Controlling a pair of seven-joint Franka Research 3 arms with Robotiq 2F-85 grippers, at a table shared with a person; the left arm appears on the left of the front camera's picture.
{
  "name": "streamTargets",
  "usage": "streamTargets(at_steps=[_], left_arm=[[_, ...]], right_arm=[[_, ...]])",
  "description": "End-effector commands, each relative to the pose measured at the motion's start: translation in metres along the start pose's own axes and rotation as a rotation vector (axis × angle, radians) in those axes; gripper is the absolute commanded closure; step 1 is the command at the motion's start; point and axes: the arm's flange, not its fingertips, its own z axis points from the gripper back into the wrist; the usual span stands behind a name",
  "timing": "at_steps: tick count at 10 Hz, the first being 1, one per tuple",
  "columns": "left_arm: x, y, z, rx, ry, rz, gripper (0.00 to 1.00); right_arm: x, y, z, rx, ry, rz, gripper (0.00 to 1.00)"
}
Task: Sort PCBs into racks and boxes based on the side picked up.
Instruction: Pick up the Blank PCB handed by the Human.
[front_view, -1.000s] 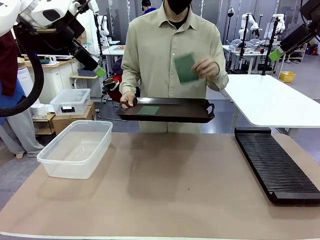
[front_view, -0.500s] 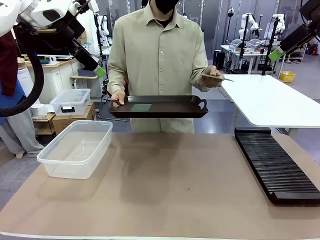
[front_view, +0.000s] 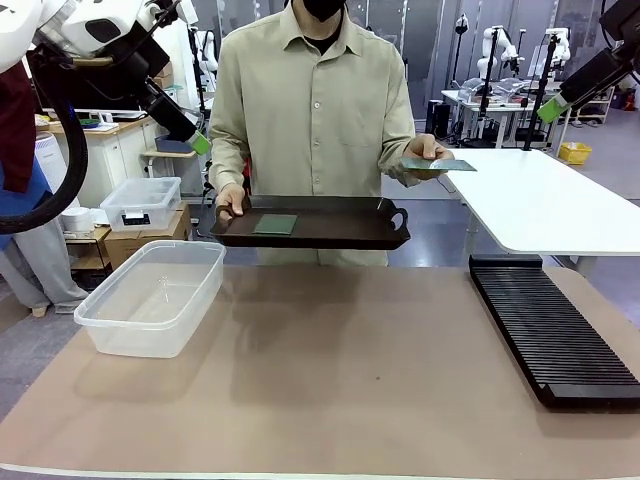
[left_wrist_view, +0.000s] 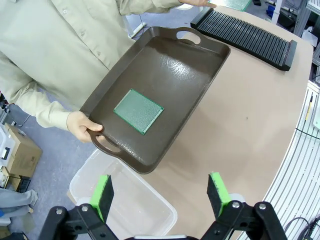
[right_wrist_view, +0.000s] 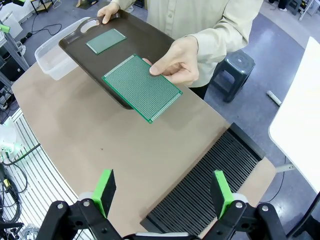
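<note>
The person's hand (front_view: 425, 152) has lowered 1 PCB (front_view: 438, 164) flat beyond the bench's (front_view: 350, 390) far edge, the other PCB (front_view: 275, 224) lies in the held tray (front_view: 350, 235), and the left claw (left_wrist_view: 162, 192) and right claw (right_wrist_view: 162, 192) hang spread and empty, so a pickup seems next.

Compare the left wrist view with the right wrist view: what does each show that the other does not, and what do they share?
Left wrist view adds: the open left gripper, cardboard boxes on the floor, and the whole inside of the dark tray. Right wrist view adds: the open right gripper, a stool, and the full face of the PCB that the person's hand holds by one edge. Both share: the tray, the second PCB lying flat in it, the black rack and the clear tub.
</note>
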Motion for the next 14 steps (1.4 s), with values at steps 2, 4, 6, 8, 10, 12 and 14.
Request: streamTargets(at_steps=[2, 4, 6, 8, 10, 12, 14], left_arm=[[-0.0005, -0.0001, 0.0001, 0.0, 0.0, 0.001, 0.0], [-0.0005, -0.0001, 0.0001, 0.0, 0.0, 0.001, 0.0], [-0.0005, -0.0001, 0.0001, 0.0, 0.0, 0.001, 0.0], [-0.0005, -0.0001, 0.0001, 0.0, 0.0, 0.001, 0.0], [-0.0005, -0.0001, 0.0001, 0.0, 0.0, 0.001, 0.0], [-0.0005, -0.0001, 0.0001, 0.0, 0.0, 0.001, 0.0], [-0.0005, -0.0001, 0.0001, 0.0, 0.0, 0.001, 0.0]], right_arm=[[0.0005, 0.0004, 0.0004, 0.008, -0.009, -0.002, 0.0], [0.0005, 0.0004, 0.0004, 0.008, -0.009, -0.002, 0.0], [0.0005, 0.0004, 0.0004, 0.008, -0.009, -0.002, 0.0], [0.0005, 0.0004, 0.0004, 0.008, -0.009, -0.002, 0.0], [0.0005, 0.0004, 0.0004, 0.008, -0.009, -0.002, 0.0], [0.0005, 0.0004, 0.0004, 0.008, -0.009, -0.002, 0.0], [0.0027, -0.0031, 0.0003, 0.099, 0.029, -0.071, 0.0]])
